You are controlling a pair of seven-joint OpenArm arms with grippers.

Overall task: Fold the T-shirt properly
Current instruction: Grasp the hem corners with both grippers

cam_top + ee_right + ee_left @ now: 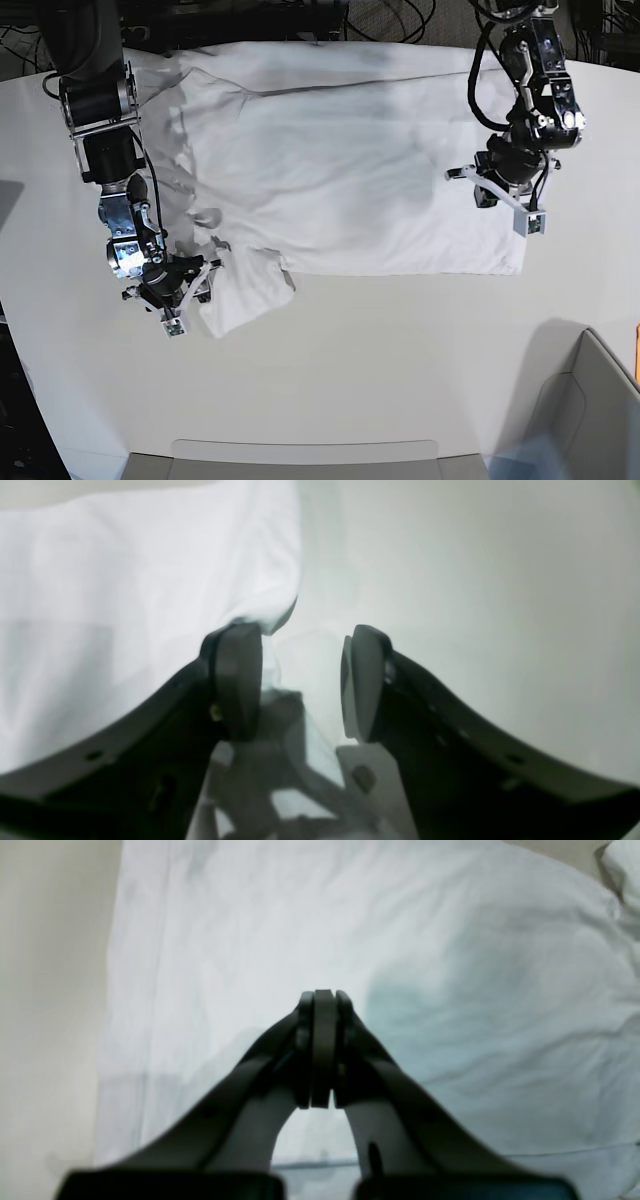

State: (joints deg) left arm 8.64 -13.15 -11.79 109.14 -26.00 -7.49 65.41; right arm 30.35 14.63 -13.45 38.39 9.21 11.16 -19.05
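Observation:
The white T-shirt [350, 170] lies spread across the pale table [400, 350], slightly wrinkled, with one sleeve [245, 290] bunched at its lower left. My left gripper [497, 185] hangs over the shirt's right part, near the side edge. In the left wrist view this gripper [323, 1000] is shut, pads pressed together, with the T-shirt [250, 915] below it. My right gripper [190, 285] is at the bunched sleeve. Seen from the right wrist, that gripper [300, 680] is open; one finger [237, 680] sits at the T-shirt's [100, 605] edge, the other over bare table [475, 580].
A grey bin [590, 400] stands at the table's lower right corner. A flat translucent tray edge [300, 450] runs along the front. Dark cables and equipment lie behind the table's far edge. Bare tabletop [50, 990] borders the shirt's side.

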